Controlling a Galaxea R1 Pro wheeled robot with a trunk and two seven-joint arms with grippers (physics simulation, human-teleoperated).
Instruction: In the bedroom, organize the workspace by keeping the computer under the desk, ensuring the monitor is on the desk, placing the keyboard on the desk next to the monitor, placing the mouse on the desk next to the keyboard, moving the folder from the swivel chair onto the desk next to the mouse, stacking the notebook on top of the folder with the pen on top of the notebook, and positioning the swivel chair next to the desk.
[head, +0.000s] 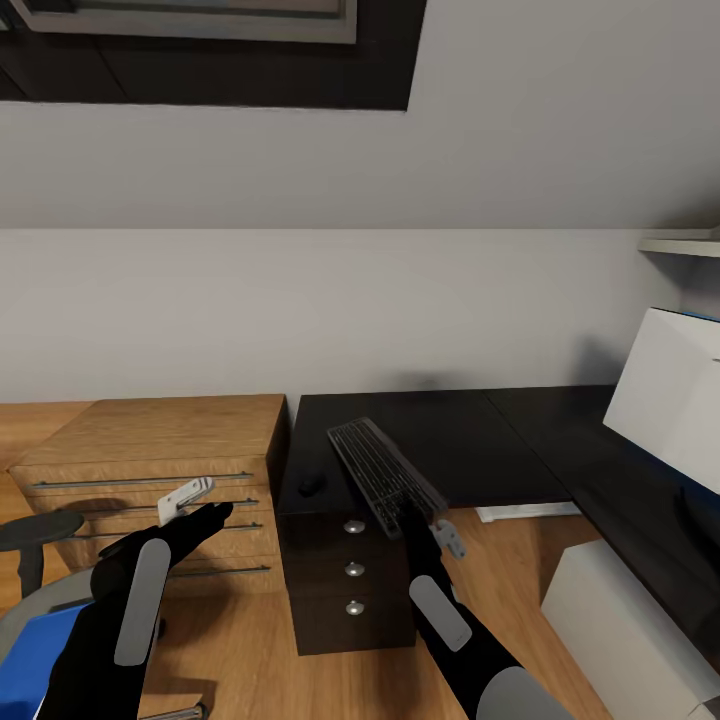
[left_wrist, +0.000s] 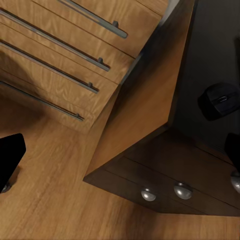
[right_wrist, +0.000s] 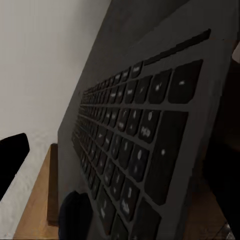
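My right gripper (head: 415, 517) is open at the near end of the black keyboard (head: 383, 472), which slants over the front left part of the black desk (head: 470, 440). In the right wrist view the keyboard (right_wrist: 135, 135) runs away from the fingers. A black mouse (head: 312, 484) lies on the desk just left of the keyboard and also appears in the left wrist view (left_wrist: 219, 100). The monitor (head: 668, 395) stands at the right with its white back showing. My left gripper (head: 190, 497) hangs open in front of the wooden chest. The blue folder (head: 35, 640) lies on the swivel chair (head: 30, 575) at the lower left.
A wooden chest (head: 150, 440) with bar handles stands against the desk's left side. Black drawers with silver knobs (head: 354, 567) sit under the desk end. A white box, probably the computer (head: 620, 630), stands on the floor at the lower right. The white wall runs behind everything.
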